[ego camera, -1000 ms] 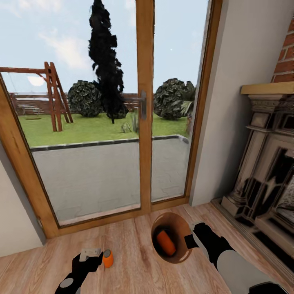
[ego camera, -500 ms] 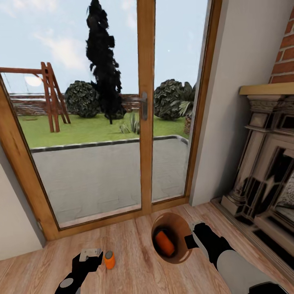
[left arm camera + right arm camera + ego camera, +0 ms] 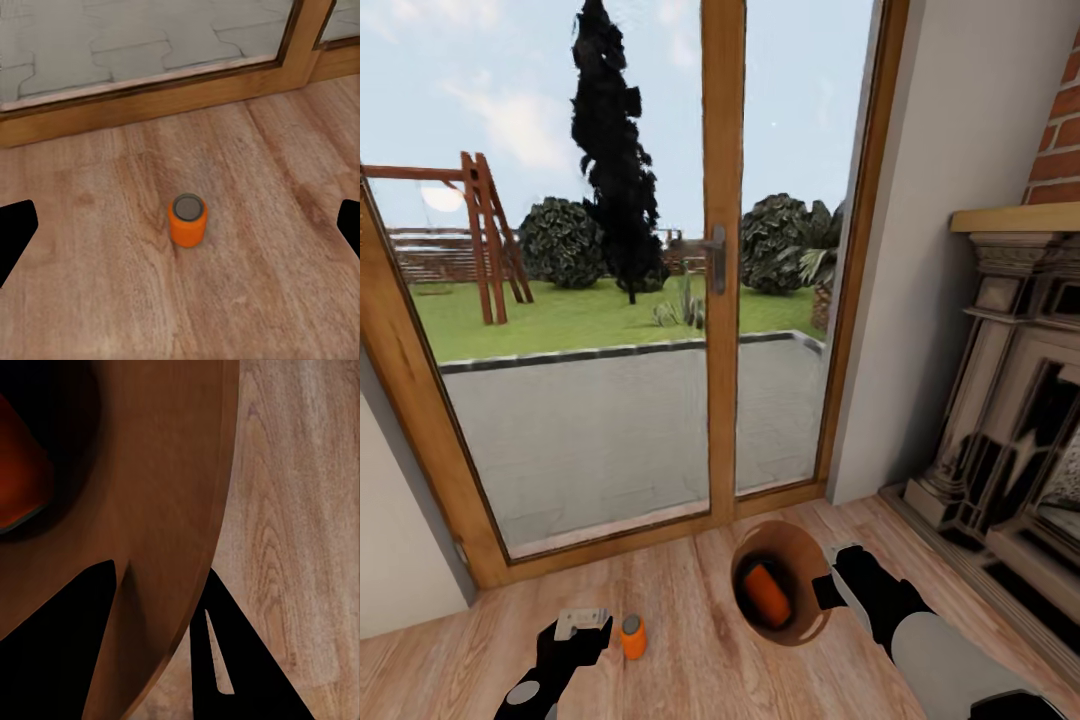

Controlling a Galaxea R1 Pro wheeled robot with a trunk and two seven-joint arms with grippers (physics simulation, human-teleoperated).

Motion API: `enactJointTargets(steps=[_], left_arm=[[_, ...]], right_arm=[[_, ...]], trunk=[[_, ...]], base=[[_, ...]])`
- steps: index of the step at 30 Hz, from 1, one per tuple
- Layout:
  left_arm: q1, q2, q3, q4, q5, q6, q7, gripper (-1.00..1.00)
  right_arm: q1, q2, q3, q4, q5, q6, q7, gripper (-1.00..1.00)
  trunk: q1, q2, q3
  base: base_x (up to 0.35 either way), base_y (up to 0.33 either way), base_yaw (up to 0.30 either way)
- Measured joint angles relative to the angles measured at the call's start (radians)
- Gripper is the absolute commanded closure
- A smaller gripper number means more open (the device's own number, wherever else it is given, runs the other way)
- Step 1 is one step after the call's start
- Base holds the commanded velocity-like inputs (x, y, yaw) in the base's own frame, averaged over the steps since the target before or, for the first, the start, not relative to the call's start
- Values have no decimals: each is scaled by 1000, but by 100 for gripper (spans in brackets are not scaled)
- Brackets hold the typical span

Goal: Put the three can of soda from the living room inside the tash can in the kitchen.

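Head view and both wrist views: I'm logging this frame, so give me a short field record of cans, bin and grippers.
room: living room, by the glass doors
standing can: orange soda can, upright on the floor
bin: trash can, one orange can inside
left gripper: open, can on the floor beyond the fingers, untouched
right gripper: shut on bin wall

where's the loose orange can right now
In the head view the orange can stands upright on the wood floor, just beside the left hand, left of the bin.

Matt wood-plank floor (image 3: 690, 680), smooth orange-brown bin interior (image 3: 800, 590), glossy glass doors (image 3: 600, 400) in varnished wood frames.
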State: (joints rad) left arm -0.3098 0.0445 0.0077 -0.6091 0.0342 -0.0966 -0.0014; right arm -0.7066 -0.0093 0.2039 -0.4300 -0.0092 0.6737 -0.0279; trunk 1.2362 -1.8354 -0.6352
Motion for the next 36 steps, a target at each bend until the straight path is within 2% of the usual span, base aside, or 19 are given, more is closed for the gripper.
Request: enactJointTargets(steps=[5,9,12,17,18,20,22,25,26,29,32,36], left_arm=[[0,0,0,0,1,10,-4,-100],[-2,0,0,-7,8,61,-4,-100],[-36,1,1,-5,11,133,-5,-100],[-144,0,4,50,11,311,-6,-100],[-186,0,4,73,11,366,-5,-100],[-254,-3,6,112,11,432,1,-100],[-295,-7,6,137,11,473,3,-100],[-394,-26,8,196,16,627,4,-100],[-439,-31,11,211,19,709,5,-100],[-493,-34,12,218,21,790,6,-100],[-527,-35,14,220,21,828,6,-100],[-537,-35,14,219,22,839,6,-100]], right_arm=[[0,-3,-1,0,0,1,0,100],[0,-1,-1,0,-3,1,0,100],[0,-1,-1,0,0,1,0,100],[0,1,-1,0,-1,2,0,100],[0,1,0,0,0,3,0,100],[0,1,0,0,-1,3,0,100],[0,1,0,0,0,3,0,100],[0,1,0,0,0,4,0,100],[0,1,1,0,0,4,0,100],[0,1,1,0,0,6,0,100],[0,1,2,0,1,16,0,100],[0,1,1,0,2,19,0,100]], trunk=[[0,0,0],[0,0,0],[0,0,0],[0,0,0],[0,0,0],[0,0,0],[0,0,0],[0,0,0],[0,0,0],[0,0,0],[0,0,0],[0,0,0]], base=[[62,169,0],[114,132,0],[61,53,0],[20,18,0],[8,7,0],[5,4,0],[3,2,0],[0,0,0],[0,0,0],[0,0,0],[0,0,0],[0,0,0]])
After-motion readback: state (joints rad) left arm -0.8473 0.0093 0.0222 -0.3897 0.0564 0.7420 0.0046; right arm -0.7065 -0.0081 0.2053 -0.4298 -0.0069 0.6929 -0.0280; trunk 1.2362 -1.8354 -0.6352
